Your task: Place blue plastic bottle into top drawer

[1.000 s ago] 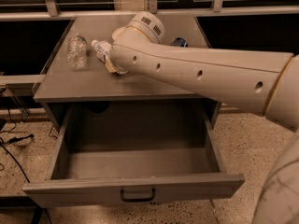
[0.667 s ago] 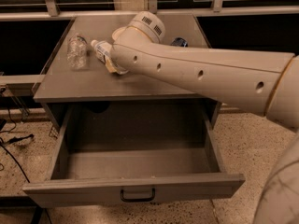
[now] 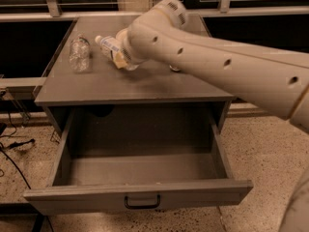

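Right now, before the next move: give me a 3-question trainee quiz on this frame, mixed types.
1. True or false: the blue plastic bottle is already inside the top drawer.
2. Short answer: which is farther left, the blue plastic bottle or the crinkled clear bottle?
3. Pick one. The gripper is: A) inside the top drawer; B) over the cabinet top, at the blue plastic bottle; C) at the crinkled clear bottle.

Key: 1 false, it is held in the gripper just above the cabinet top and the top drawer stands open; 2 the crinkled clear bottle; 3 B.
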`<action>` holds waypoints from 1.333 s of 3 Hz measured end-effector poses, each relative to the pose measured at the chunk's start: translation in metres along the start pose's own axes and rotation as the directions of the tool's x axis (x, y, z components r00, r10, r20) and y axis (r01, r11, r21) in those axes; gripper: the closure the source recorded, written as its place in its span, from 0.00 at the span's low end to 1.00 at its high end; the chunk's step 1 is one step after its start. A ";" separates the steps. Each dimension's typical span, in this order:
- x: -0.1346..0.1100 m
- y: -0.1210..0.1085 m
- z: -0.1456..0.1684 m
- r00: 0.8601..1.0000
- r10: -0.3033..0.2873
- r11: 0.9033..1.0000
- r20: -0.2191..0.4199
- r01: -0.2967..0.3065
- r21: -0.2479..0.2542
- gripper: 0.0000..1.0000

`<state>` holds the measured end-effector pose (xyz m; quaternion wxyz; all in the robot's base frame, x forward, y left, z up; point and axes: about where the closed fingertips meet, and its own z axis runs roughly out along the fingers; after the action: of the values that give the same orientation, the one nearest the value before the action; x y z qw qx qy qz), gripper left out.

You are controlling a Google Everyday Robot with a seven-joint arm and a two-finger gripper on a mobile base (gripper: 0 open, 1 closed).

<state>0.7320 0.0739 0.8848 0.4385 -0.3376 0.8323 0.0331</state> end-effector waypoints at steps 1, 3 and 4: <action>-0.007 -0.017 -0.027 0.999 0.040 0.996 -0.002 -0.040 -0.085 1.00; -0.014 -0.019 -0.071 0.999 0.053 0.953 0.002 -0.050 -0.298 1.00; -0.010 -0.018 -0.068 0.999 0.049 0.946 0.003 -0.045 -0.322 1.00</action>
<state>0.6985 0.0417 0.9386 0.3815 -0.3844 0.8210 0.1806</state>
